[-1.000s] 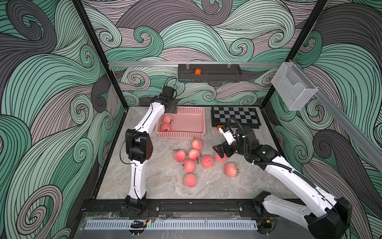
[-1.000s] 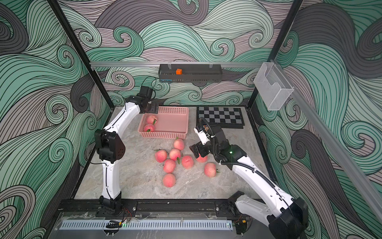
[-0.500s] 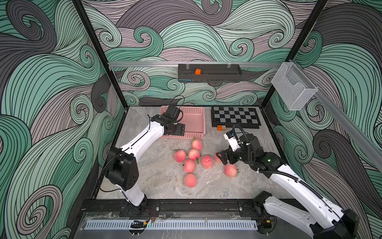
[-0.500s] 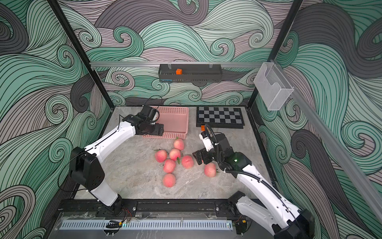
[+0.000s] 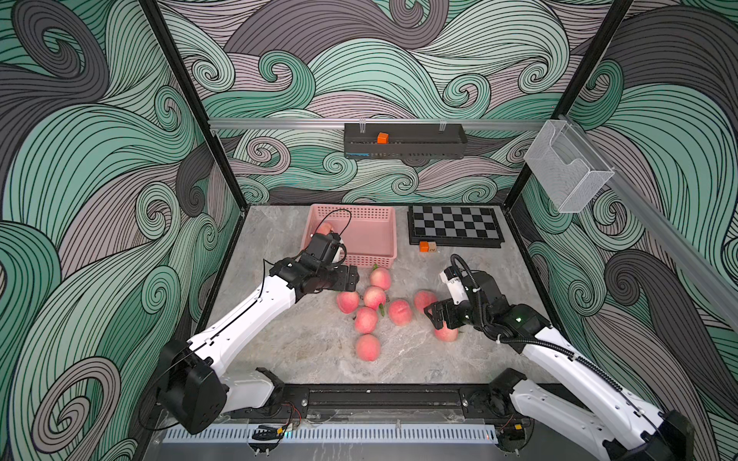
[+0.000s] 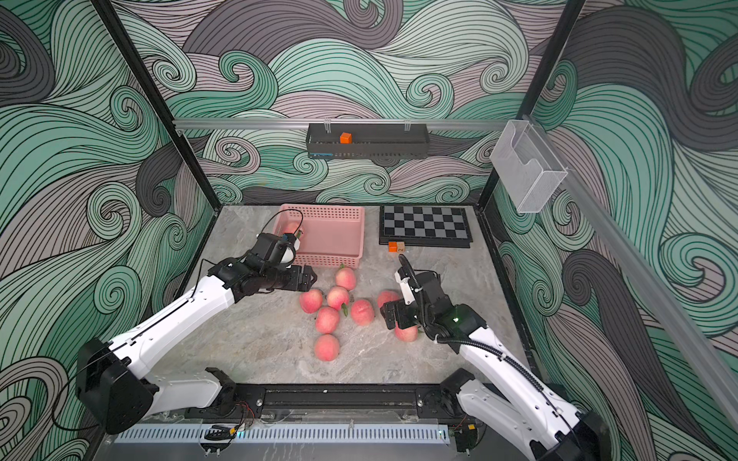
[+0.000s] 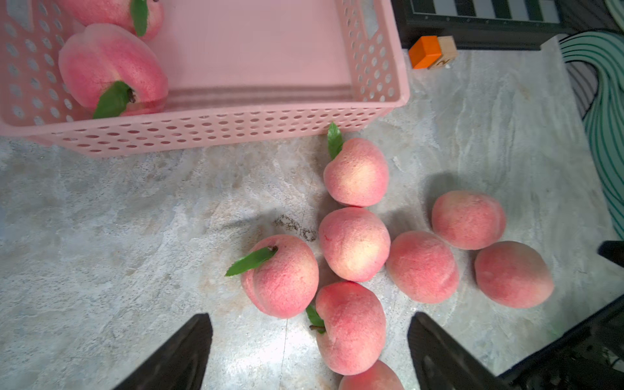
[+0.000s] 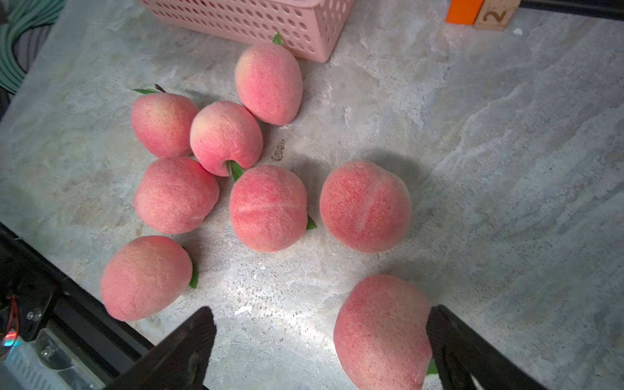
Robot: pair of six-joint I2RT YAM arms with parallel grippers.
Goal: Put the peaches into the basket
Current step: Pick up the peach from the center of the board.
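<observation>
Over one peach [image 8: 381, 334], right hand [image 8: 319, 312] gapes wide, perhaps touching it.

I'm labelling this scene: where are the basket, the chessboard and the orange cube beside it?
basket [image 5: 371, 237]: in a top view, on its bare floor.
chessboard [image 5: 455, 225]: in a top view, mid-squares.
orange cube [image 5: 424, 247]: in a top view, on its top face.

Left arm [image 5: 255, 307] and right arm [image 5: 579, 367] reach inward, wrists tilted down, jaws spread wide.
</observation>
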